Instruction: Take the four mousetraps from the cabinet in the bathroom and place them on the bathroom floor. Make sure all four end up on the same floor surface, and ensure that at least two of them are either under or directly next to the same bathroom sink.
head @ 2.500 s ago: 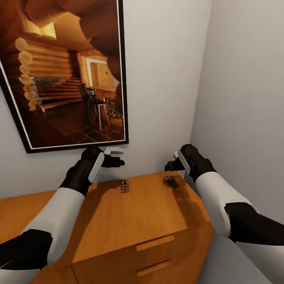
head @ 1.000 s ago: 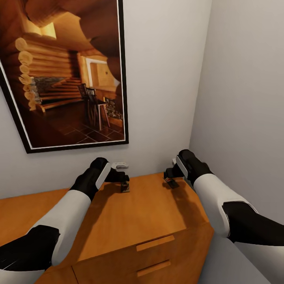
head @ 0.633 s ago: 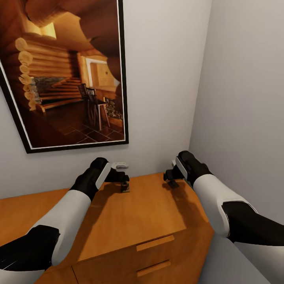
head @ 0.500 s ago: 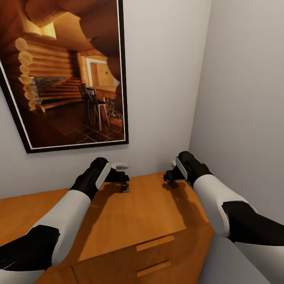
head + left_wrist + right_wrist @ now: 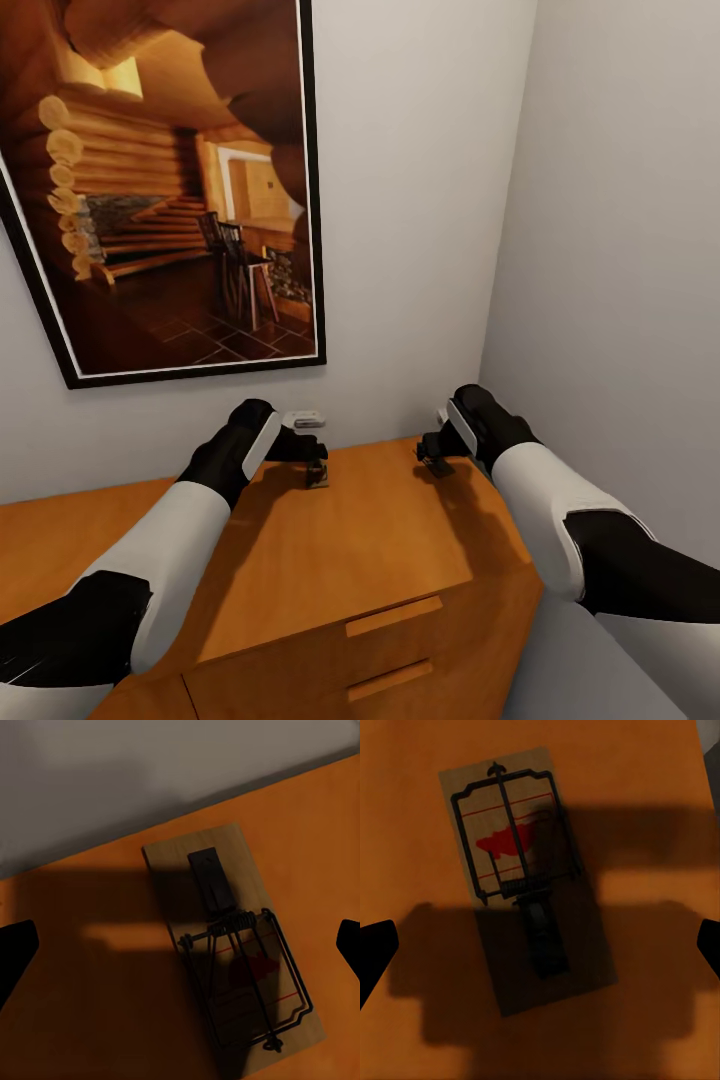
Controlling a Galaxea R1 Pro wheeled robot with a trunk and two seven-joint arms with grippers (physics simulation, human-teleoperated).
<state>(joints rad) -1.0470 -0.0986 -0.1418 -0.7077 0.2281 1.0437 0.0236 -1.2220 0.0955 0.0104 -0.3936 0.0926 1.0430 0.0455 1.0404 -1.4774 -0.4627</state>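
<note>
Orange-brown wood forms the cabinet top [image 5: 330,540], the surface on which two mousetraps are seen, each lying flat under one gripper. Beneath the left gripper [image 5: 316,468] a mousetrap [image 5: 238,945] is framed between spread fingertips [image 5: 15,952] that are not yet touching it; beneath the right gripper [image 5: 434,458] a second mousetrap [image 5: 521,874] is likewise straddled by widely parted fingers [image 5: 373,949]. Each trap is judged light, thin and stiff: a small wooden board carrying a wire bar, a coil spring and a red mark. A hold across the board's long edges is judged safest, since the wire parts could slip or snag and so flat a piece offers little height to pinch. No bathroom floor or sink is visible from here
</note>
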